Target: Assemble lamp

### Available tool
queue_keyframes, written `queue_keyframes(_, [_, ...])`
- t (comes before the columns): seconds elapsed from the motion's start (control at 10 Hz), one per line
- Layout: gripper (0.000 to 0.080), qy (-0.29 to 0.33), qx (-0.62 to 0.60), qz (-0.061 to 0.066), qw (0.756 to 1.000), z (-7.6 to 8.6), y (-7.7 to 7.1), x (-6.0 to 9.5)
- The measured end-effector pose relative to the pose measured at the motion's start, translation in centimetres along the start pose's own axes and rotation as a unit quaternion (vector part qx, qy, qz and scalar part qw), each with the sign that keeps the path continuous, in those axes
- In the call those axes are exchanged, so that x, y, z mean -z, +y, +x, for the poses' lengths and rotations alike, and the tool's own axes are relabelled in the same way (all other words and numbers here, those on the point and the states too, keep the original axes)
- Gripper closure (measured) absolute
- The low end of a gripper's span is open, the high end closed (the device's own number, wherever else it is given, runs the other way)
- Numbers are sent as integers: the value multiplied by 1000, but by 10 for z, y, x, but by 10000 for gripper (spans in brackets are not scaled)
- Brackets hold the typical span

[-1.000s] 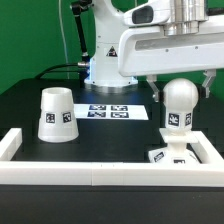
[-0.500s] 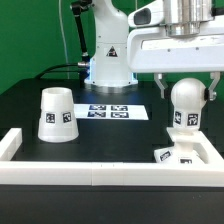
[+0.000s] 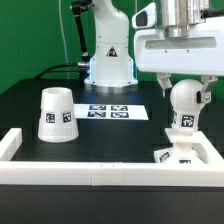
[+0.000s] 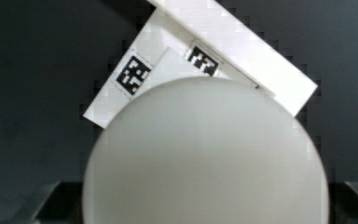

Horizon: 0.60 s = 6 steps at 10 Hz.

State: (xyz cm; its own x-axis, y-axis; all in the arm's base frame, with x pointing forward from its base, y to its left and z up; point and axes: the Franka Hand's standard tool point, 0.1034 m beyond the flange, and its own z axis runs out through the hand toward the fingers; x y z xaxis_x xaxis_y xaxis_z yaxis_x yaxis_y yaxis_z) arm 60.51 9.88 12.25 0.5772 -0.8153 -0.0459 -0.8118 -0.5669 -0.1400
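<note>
The lamp's bulb (image 3: 187,100) stands upright on the flat square base (image 3: 196,157) at the exterior view's right, just inside the border rail. My gripper (image 3: 187,88) hangs over it, closed on the ball head, one finger against each side. In the wrist view the bulb (image 4: 202,160) fills most of the picture, with the base (image 4: 229,50) and its markers beyond; the fingers show only as dark strips at the corners. The cup-like shade (image 3: 55,115) stands mouth down at the exterior view's left, apart from the gripper.
The marker board (image 3: 110,112) lies flat between the shade and the bulb. A long white border rail (image 3: 100,175) runs along the front and turns up both sides. The robot's base (image 3: 108,60) stands behind.
The gripper has moved toward the exterior view's right. The bulb and base have shifted that way too, staying between the fingers. The shade has not moved.
</note>
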Motion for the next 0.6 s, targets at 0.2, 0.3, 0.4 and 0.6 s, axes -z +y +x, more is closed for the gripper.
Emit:
queue_keyframes(0.2, [222, -7, -92, 3, 996, -2, 0, 0])
queue_keyframes(0.3, [222, -11, -113, 6, 994, 1, 0, -1])
queue_keyframes(0.4, [222, -15, -134, 9, 991, 3, 0, -1])
queue_keyframes(0.6, [222, -21, -184, 14, 983, 2, -1, -1])
